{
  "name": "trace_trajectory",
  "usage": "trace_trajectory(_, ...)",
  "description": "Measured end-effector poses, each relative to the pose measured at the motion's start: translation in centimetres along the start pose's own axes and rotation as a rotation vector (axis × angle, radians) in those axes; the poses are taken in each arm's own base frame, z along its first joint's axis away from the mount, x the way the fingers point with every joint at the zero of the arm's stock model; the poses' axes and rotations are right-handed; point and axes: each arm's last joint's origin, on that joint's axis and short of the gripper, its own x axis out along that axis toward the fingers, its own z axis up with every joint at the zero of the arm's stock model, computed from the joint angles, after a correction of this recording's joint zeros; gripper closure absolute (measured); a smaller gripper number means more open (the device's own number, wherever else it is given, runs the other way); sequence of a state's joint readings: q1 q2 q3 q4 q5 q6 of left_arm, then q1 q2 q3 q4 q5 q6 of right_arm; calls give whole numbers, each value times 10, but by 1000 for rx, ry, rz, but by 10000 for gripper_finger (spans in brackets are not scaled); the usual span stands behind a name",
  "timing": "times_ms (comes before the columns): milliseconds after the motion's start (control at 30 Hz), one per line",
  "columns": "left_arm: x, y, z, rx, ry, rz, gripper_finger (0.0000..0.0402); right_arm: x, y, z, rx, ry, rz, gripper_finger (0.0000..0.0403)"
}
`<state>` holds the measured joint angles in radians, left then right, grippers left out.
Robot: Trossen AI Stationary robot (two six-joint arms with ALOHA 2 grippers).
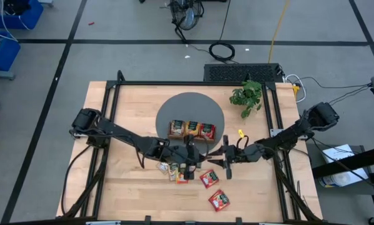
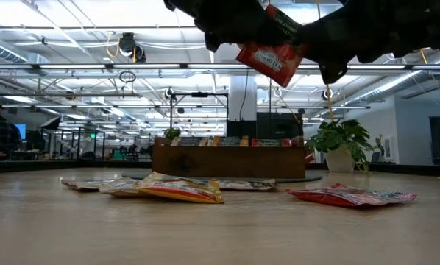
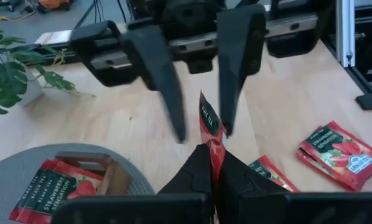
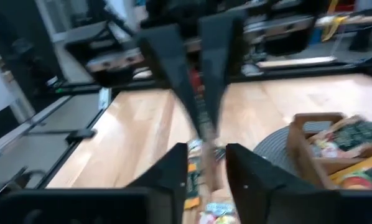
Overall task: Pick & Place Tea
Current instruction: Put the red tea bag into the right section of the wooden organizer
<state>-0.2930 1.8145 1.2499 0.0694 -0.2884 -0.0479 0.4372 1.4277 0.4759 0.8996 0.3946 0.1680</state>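
Note:
My left gripper (image 3: 212,155) is shut on a red tea sachet (image 3: 209,127), held in the air above the middle of the table (image 1: 202,156). My right gripper (image 4: 208,158) faces it from the table's right side and is open. Its fingers (image 3: 226,74) stand on either side of the sachet's free end with gaps showing. Several more sachets (image 1: 177,171) lie flat on the wood below, with two red ones (image 1: 209,179) (image 1: 219,200) nearer the near edge. The wooden tray (image 1: 191,130) rests on a grey round mat and holds sachets upright. My left gripper pinches the red sachet between its two fingers at one edge (image 3: 212,149), coming level from the table's left. The sachet sticks out past the fingertips toward the right gripper, edge-on to the wrist camera. It is lifted clear of the table and tilted (image 2: 271,50).
A green plant in a pot (image 1: 246,97) stands at the far right of the table. The grey round mat (image 1: 174,106) lies toward the far edge. A small yellow tag is on the right arm's cable. Bare wood shows at the near left.

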Motion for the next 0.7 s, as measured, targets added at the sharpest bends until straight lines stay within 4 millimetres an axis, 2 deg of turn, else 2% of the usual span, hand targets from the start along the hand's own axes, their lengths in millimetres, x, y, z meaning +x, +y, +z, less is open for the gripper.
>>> trace_trajectory(133, 0, 0, 0, 0, 4, -3, 398, 1, -2, -1, -7, 24, 34, 374)
trace_trajectory(200, 0, 0, 0, 0, 4, -3, 398, 1, -2, -1, -29, 22, 38, 395)
trace_trajectory(500, 0, 0, -1, -4, 12, -22, 396, 1, -2, -1, -39, 18, 14, 402)
trace_trajectory(700, -3, -6, -4, 14, 51, -79, 346, 1, -2, -1, -38, 16, 20, 402)
